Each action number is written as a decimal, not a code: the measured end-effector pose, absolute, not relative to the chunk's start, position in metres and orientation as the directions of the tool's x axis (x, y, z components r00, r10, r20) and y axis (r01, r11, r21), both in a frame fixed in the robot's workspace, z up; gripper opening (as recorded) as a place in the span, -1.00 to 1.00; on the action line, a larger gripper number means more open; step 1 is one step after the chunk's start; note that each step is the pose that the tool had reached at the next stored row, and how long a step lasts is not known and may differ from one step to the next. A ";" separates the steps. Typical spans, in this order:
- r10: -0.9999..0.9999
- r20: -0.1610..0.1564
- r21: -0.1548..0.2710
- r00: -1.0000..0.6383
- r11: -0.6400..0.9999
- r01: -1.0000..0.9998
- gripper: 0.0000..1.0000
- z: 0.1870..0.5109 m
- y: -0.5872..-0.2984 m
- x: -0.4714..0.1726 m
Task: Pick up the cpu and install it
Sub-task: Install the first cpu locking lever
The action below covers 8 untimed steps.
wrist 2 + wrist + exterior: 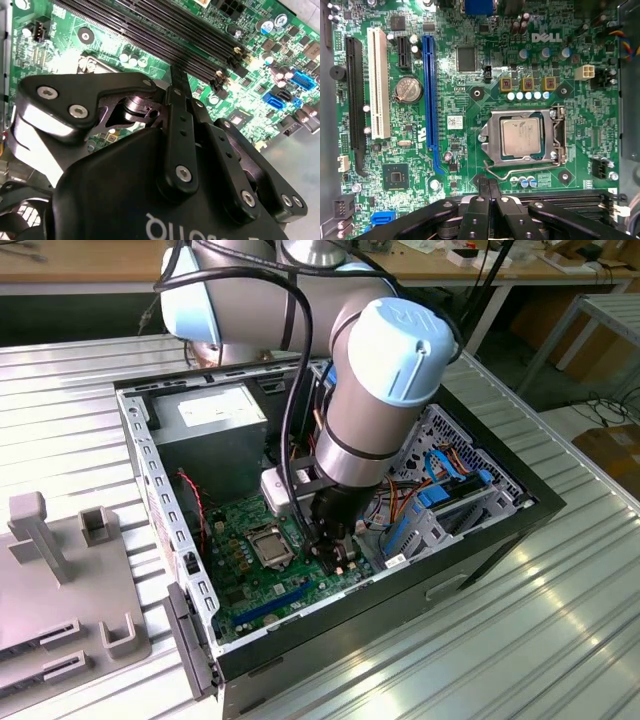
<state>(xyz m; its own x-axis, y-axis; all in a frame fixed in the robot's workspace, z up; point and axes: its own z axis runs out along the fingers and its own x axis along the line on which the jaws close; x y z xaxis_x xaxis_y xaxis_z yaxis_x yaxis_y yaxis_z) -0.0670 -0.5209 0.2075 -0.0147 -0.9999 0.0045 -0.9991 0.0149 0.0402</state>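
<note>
On the green motherboard (pixel 470 100), one cpu (pixel 521 137) is counted, seated inside one metal socket frame (pixel 560 137). Beside that frame, away from the memory slots, three gold square components (pixel 527 83) are seen in a row. Further from it, one blue expansion slot (pixel 429 95), one white slot (pixel 379 82), one long black slot (pixel 354 95) and one coin battery (pixel 406 90) are counted.

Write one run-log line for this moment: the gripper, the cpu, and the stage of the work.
gripper: shut, holds nothing, above memory slots | cpu: seated in socket frame on motherboard | stage: cpu in socket, gripper beside it
</note>
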 end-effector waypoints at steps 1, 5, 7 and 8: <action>-1.000 0.004 0.040 -0.015 0.015 -0.999 -0.79 0.207 -0.521 -0.067; -1.000 -0.007 0.040 -0.015 0.014 -0.999 -0.79 0.207 -0.521 -0.067; -1.000 -0.014 0.040 -0.015 0.014 -0.999 -0.79 0.207 -0.521 -0.067; -1.000 -0.017 0.040 -0.015 0.014 -0.999 -0.79 0.207 -0.521 -0.067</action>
<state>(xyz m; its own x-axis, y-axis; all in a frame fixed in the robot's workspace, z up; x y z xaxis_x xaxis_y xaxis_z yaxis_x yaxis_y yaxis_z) -0.0669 -0.5211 0.2072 -0.0146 -0.9997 -0.0174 -0.9991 0.0139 0.0404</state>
